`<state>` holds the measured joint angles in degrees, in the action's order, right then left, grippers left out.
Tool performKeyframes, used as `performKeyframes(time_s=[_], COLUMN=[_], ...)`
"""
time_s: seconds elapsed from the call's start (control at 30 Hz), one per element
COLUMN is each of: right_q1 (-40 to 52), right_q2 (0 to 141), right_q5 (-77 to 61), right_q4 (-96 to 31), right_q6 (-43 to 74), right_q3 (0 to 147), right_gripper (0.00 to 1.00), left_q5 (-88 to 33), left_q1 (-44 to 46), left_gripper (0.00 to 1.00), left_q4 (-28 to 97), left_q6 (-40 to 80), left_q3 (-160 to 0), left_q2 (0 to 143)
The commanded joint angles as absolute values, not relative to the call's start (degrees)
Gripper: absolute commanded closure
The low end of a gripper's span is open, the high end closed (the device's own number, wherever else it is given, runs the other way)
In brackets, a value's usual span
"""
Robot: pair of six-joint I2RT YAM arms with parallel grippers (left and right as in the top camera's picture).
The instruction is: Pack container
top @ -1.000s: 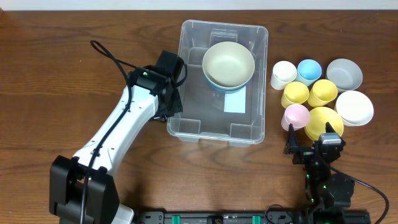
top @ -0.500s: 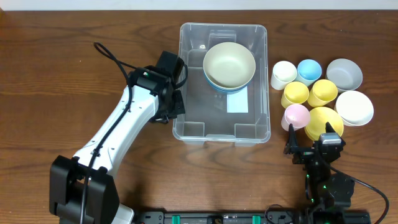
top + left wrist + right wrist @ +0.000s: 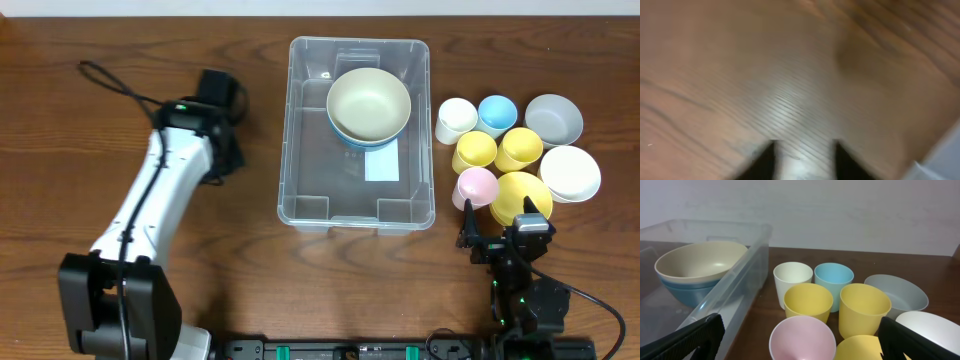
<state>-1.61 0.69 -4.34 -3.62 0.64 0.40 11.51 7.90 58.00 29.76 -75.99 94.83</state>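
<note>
Container [image 3: 320, 150] sits centre-far on the table [image 3: 300, 290], stacked bowls [image 3: 368, 103] in its far-right part. Left gripper [image 3: 222, 160] left of it, over bare wood, fingers apart, empty. Cups [image 3: 497, 150] cluster right of the container. Right gripper [image 3: 800, 330] near-right, spread wide, empty.

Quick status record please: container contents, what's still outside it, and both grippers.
container: clear bin, mid-table, upright
inside: cream bowl nested in blue bowl, at far end
outside, right of bin: white cup, blue cup, yellow cups, pink cup, yellow bowl, grey bowl, white bowl
left gripper: open, empty, over bare table left of bin; view blurred
right gripper: open, empty, facing the cups
</note>
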Motion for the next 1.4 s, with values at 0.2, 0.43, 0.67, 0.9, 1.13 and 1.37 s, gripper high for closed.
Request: performKeyframes(time_s=[0.2,0.43,0.67,0.9,1.13,1.37], right_q1=[-1.96,-1.96,-1.87,-1.87,-1.87,-1.87], right_q2=[0.38,0.38,0.38,0.38,7.97,28.82], right_q5=[-4.73,-4.67,-5.21,-7.9,0.8,3.62], right_q4=[-3.81,-0.95,-0.62,0.51,-17.43,-32.05], right_q6=[1.23,1.23,1.23,4.58,5.72,5.74], right_q3=[0.32,0.32,0.3,2.46,20.6,38.44], right_gripper=[0.01,0.01,0.01,0.01,0.01,0.01], left_q5=[14.24,14.22,14.22,14.22,14.22,14.22], left_q1=[-0.99,-2.83,-2.83,-2.83,-2.83,-2.83], left_gripper=[0.02,0.02,0.02,0.02,0.02,0.02], left_q4=[56.75,56.77,56.77,56.77,56.77,56.77], left_q6=[29.58,29.61,29.58,29.61,29.61,29.61], left_q3=[-75.88,-75.88,-75.88,-75.88,-75.88,-75.88], left_q2=[94.61,94.61,94.61,94.61,94.61,94.61])
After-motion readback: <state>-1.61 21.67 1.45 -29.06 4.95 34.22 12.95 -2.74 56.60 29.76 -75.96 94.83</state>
